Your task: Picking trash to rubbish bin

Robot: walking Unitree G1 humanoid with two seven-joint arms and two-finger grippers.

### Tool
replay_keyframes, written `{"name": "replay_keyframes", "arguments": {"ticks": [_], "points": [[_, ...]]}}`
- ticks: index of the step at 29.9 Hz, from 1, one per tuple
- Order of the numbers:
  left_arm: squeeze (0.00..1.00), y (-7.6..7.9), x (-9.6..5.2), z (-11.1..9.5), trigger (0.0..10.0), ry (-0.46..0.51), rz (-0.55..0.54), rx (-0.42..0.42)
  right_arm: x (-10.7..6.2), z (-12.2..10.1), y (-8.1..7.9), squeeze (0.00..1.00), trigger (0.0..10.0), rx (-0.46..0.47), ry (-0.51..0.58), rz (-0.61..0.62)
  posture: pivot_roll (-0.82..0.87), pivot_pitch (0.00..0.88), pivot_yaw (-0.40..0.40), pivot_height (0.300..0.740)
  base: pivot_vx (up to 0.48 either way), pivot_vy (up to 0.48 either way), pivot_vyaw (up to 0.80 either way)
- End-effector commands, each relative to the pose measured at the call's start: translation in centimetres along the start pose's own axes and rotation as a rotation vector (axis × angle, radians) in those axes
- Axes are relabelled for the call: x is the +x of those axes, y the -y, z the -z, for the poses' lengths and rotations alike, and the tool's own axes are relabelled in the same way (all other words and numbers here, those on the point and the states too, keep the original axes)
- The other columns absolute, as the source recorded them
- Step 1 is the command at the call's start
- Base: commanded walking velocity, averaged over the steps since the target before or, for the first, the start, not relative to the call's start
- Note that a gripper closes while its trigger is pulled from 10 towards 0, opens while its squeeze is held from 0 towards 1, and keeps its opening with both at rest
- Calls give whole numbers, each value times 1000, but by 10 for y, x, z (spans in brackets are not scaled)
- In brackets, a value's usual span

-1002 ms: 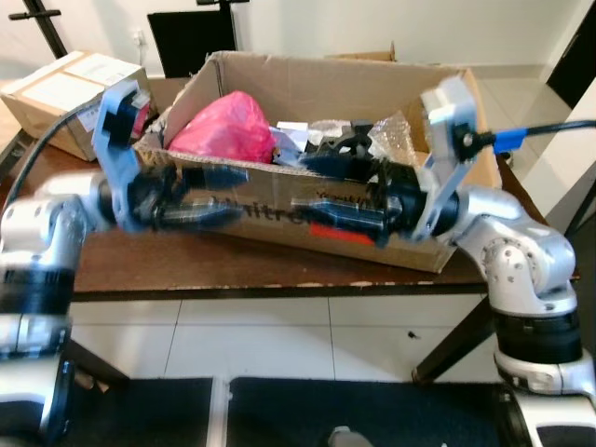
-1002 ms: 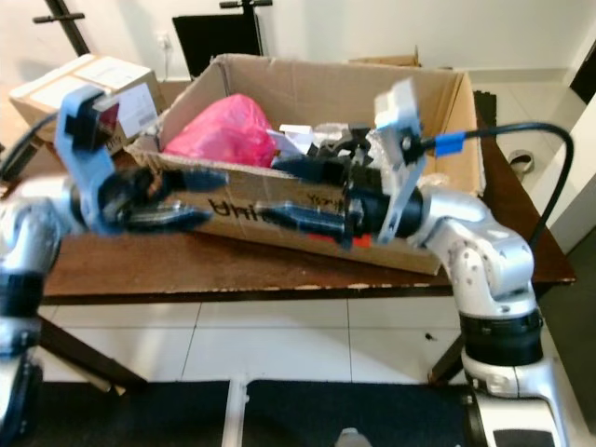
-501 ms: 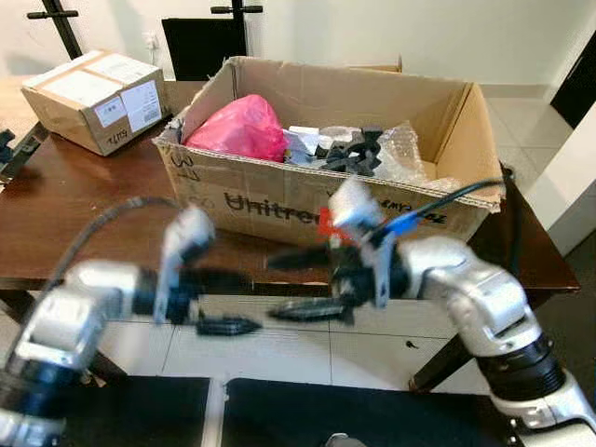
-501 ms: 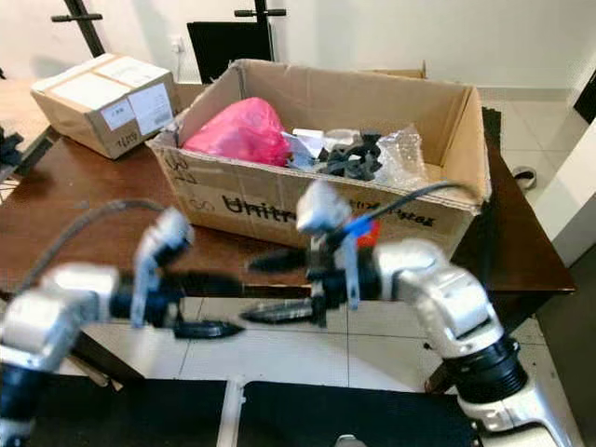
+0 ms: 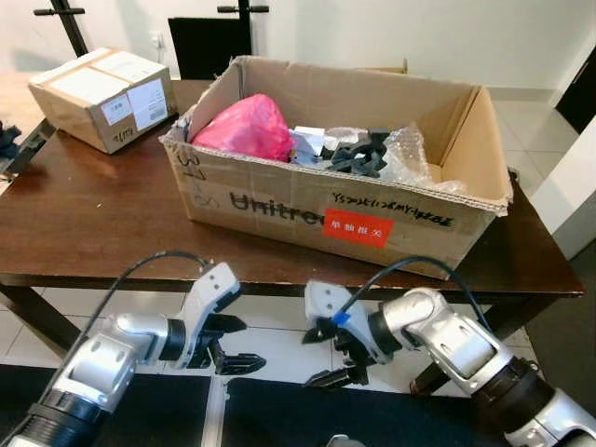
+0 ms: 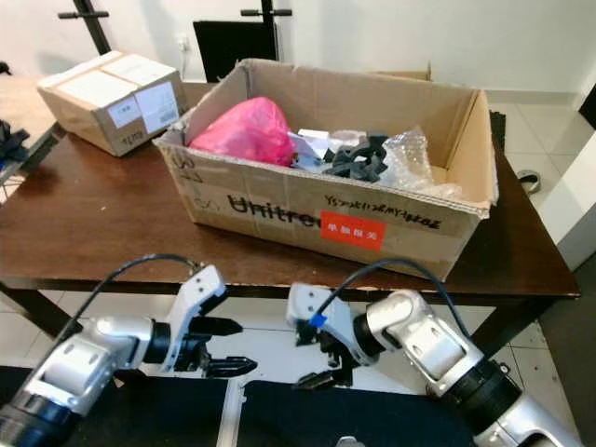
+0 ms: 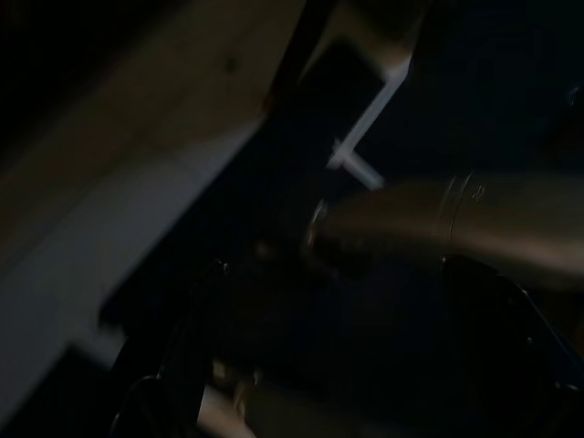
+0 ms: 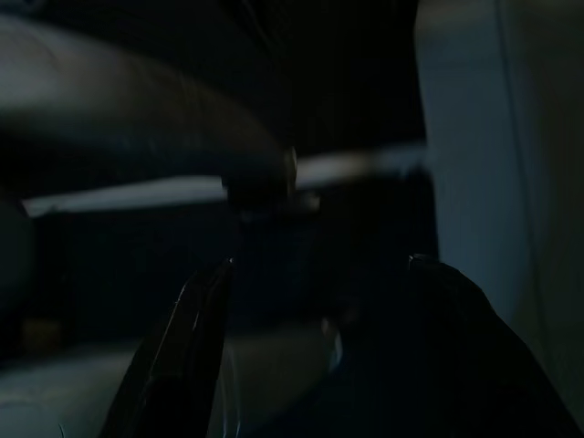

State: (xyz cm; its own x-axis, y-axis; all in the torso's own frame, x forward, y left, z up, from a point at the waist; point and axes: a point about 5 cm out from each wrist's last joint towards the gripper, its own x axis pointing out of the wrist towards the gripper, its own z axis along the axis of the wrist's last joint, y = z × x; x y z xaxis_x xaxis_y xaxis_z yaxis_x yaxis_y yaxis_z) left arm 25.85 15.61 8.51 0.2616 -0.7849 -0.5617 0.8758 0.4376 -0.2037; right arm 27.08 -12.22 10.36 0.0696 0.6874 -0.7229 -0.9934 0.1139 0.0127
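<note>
An open cardboard box (image 5: 307,200) stands on the dark wooden table (image 5: 93,223). In it lie a pink plastic bag (image 5: 244,128), black plastic pieces (image 5: 358,154) and clear bubble wrap (image 5: 410,158). Both arms hang low in front of the table's near edge, over the floor. My left gripper (image 5: 237,345) is open and holds nothing. My right gripper (image 5: 319,357) is open too, facing the left one a short way apart. Both wrist views are dark; the right one shows its two fingers (image 8: 187,356) spread.
A smaller taped cardboard box (image 5: 104,84) sits at the table's back left. A black panel (image 5: 200,42) stands behind the table. White floor tiles (image 5: 270,335) lie under the table edge, with a dark mat (image 5: 279,410) nearest me. A table leg (image 5: 42,321) slants at left.
Both arms have dropped from in front of the box to below the table's near edge. The camera has hardly shifted, so the box sits about as high in view as before.
</note>
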Motion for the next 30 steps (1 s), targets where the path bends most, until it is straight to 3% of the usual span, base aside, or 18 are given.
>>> {"name": "replay_keyframes", "arguments": {"ticks": [1,3,4,6,8,10,12,13,16,20,25,27,28,29,30], "points": [[0,1,6,17,10000,-51,-38,-34,8,12,-2,0,10000,17,-40,9,-94,134,27,740,0,0,0],[0,-6,11,43,10000,-112,-188,-149,18,43,-2,0,10000,135,-103,70,-94,134,32,740,0,0,0],[0,-6,11,43,10000,-112,-188,-149,18,43,-2,0,10000,135,-103,70,-94,134,32,740,0,0,0],[0,-13,10,59,10000,-151,-305,-209,24,61,-2,0,10000,203,-143,113,-92,133,34,740,0,0,0],[0,-18,9,79,10000,-191,-402,-304,32,79,-3,0,10000,265,-173,171,-88,132,35,740,0,0,0],[0,-11,8,102,10000,-277,-427,-351,42,95,-9,0,10000,338,-174,216,-86,128,35,740,0,0,0],[0,-7,8,110,10000,-311,-425,-353,46,100,-12,0,10000,363,-172,230,-86,128,35,740,0,0,0],[0,-3,10,128,10000,-339,-470,-386,54,119,-18,0,10000,425,-209,333,-82,123,34,740,0,0,0],[0,-2,14,139,10000,-332,-523,-417,58,132,-22,0,10000,452,-245,420,-69,115,31,740,0,0,0],[0,-10,17,147,10000,-276,-684,-457,60,149,-27,0,10000,551,-265,585,-68,110,31,740,0,0,0],[0,-8,17,164,10000,-247,-823,-572,63,166,-38,0,10000,683,-289,704,-67,105,27,740,0,0,0],[0,-4,20,170,10000,-278,-838,-530,68,171,-47,0,10000,835,-228,749,-69,105,31,740,0,0,0],[0,-4,20,170,10000,-278,-838,-530,68,171,-47,0,10000,835,-228,749,-69,105,31,740,0,0,0],[0,-2,23,173,10000,-290,-834,-519,74,172,-53,0,10000,984,-153,792,-67,104,35,740,0,0,0],[0,-1,25,173,10000,-272,-847,-539,76,173,-54,0,10000,1026,-135,821,-67,106,38,740,0,0,0]]}}
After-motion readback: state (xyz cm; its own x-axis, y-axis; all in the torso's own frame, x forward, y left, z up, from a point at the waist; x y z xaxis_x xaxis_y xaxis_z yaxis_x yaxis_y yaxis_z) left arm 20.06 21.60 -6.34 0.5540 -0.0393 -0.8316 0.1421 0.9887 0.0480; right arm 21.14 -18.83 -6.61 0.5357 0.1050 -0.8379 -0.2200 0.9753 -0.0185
